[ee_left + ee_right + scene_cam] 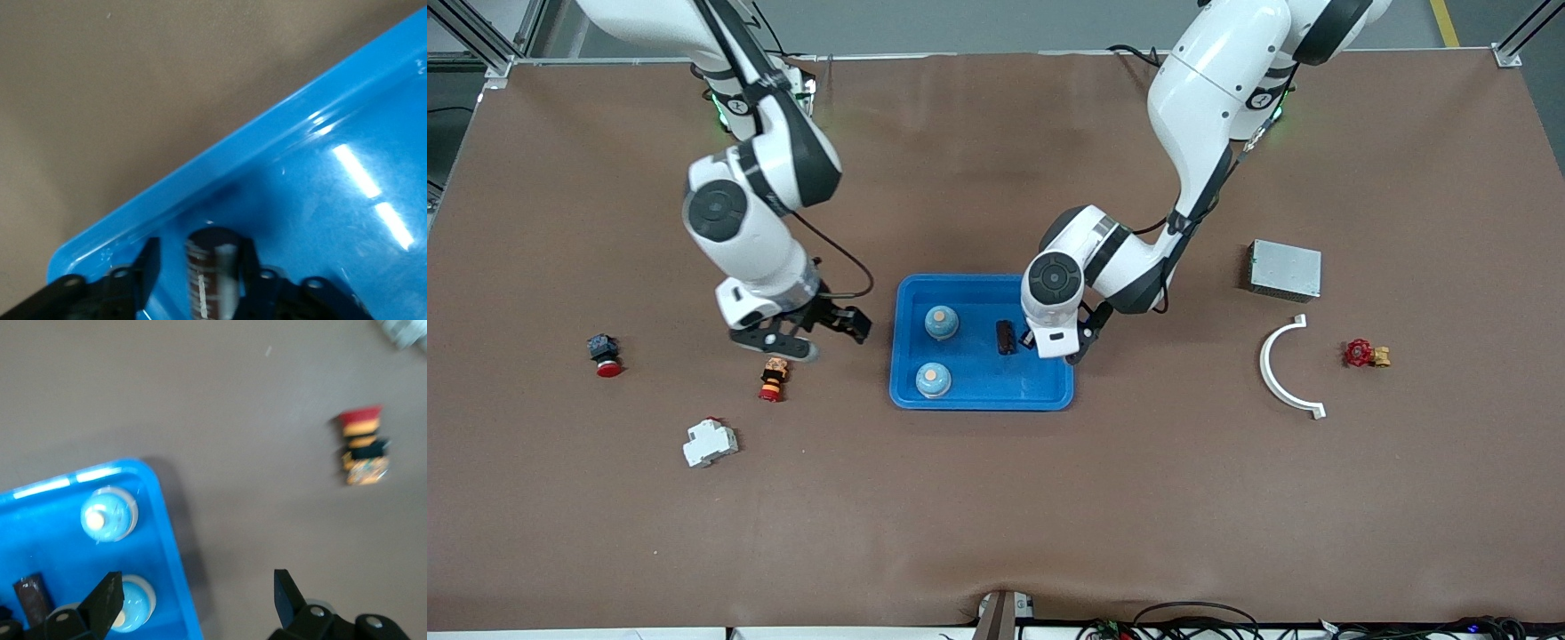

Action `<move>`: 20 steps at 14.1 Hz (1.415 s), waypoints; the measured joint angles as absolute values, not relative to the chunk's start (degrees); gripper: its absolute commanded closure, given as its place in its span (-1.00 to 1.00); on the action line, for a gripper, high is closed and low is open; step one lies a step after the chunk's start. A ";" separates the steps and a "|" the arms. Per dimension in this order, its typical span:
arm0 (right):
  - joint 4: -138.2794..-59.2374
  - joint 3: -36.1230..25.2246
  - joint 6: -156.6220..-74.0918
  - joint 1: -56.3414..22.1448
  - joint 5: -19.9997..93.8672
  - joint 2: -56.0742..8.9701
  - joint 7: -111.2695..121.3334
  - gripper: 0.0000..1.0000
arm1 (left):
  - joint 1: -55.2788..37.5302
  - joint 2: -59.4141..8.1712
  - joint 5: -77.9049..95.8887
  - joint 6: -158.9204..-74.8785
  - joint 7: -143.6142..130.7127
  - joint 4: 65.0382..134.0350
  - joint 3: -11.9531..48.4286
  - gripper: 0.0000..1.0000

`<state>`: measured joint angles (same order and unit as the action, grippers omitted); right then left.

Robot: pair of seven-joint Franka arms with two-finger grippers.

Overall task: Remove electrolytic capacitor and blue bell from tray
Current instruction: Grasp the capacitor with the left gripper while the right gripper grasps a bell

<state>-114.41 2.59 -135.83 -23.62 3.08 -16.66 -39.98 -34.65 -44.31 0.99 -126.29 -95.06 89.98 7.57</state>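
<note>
A blue tray (1049, 391) sits mid-table. Two blue bells (942, 322) (933, 380) stand in it toward the right arm's end. A dark capacitor (1007, 337) lies in it toward the left arm's end. My left gripper (1032, 341) is low over the tray. In the left wrist view the gripper (199, 257) is open around the capacitor (212, 273), with a gap at one finger. My right gripper (827, 333) is open and empty beside the tray's end. The right wrist view (197, 600) shows it over the tray rim (167, 540), near the bells (109, 513) (130, 600).
A red-and-yellow button part (774, 378) lies just by the right gripper. A red push-button (605, 356) and a white breaker (710, 442) lie toward the right arm's end. A metal box (1285, 269), a white curved piece (1273, 385) and a red valve (1365, 354) lie toward the left arm's end.
</note>
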 measured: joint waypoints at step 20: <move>-113.51 1.55 -148.60 -38.88 -3.51 -30.38 -67.37 -1.00 | -7.88 -30.30 -7.38 -115.84 -60.85 98.55 6.13 1.00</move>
